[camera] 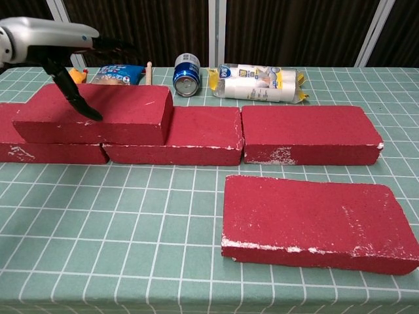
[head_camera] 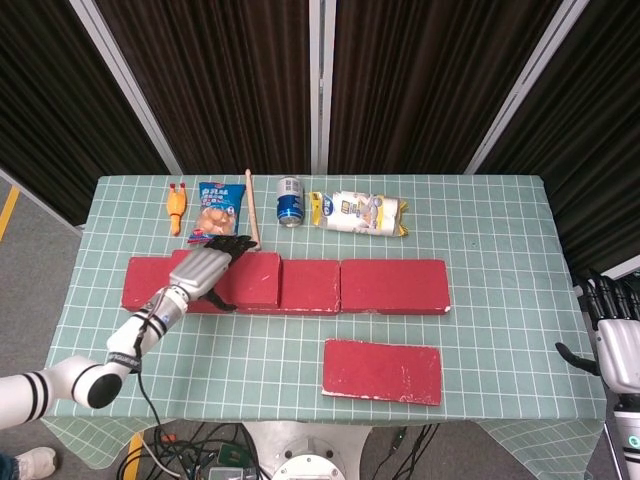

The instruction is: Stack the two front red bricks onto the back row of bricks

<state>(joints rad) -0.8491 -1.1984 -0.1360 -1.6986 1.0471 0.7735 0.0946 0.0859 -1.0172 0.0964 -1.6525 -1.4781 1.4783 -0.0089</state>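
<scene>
Nearest the robot, one red brick (camera: 314, 222) lies flat on the checked table (head_camera: 500, 310). Behind it, a second brick (camera: 98, 114) sits stacked on the back row (camera: 308, 134); the left hand (camera: 62, 42) hovers above, fingers spread, holding nothing. Off the table edge, the right hand (head_camera: 615, 335) hangs empty, fingers apart.

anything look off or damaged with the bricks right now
The front brick has white chipped patches along its near edge, and the right back-row brick shows similar scuffing at its lower front. The stacked brick sits across the seam of two back-row bricks rather than squarely on one. Nothing is spilled.
</scene>
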